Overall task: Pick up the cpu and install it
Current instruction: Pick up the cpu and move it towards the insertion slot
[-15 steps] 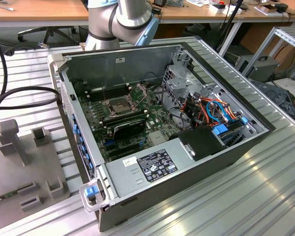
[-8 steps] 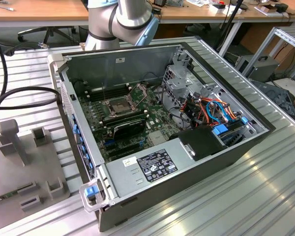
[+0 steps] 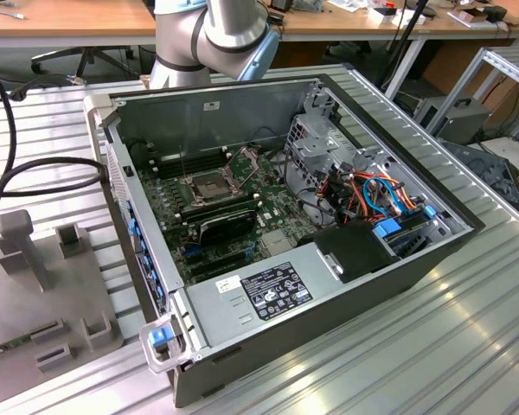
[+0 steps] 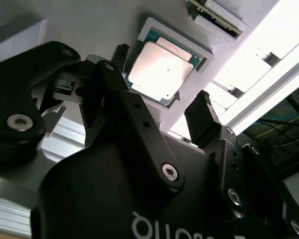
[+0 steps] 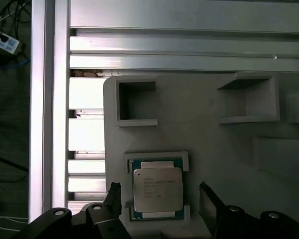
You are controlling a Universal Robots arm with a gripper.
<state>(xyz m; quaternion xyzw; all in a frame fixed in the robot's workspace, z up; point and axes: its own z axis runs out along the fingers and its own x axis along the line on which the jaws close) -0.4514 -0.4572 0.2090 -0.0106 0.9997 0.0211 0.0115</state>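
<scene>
Gripper over the chip: my gripper (image 5: 159, 195) hung open above the grey fixture plate (image 5: 199, 134). Its two black fingertips (image 5: 113, 193) were spread to either side of the cpu (image 5: 158, 188) and, as far as both wrist views showed, touched neither edge. The cpu lay flat, silver lid up, in a shallow square recess of the plate, with a thin green rim showing around the lid. The print on the lid was too small to make out. In the second wrist view my own gripper body hid the plate beyond the chip's nearer corner. A board-like part (image 4: 214, 12) in a neighbouring holder was cut off by the picture's edge.

In the exterior view only the lower joints of my arm (image 3: 216, 26) could be seen, cropped at the top, and a bit of its wrist end at the left edge. The open computer case (image 3: 398, 259) lay on the slatted aluminium table (image 3: 467, 346) with the motherboard (image 3: 242, 220) exposed. The dark square socket (image 3: 209, 184) sat well apart from the fixture plate, which lay at the exterior view's left. A tangle of coloured cables (image 3: 372, 194) hid much of the case's far compartment.
</scene>
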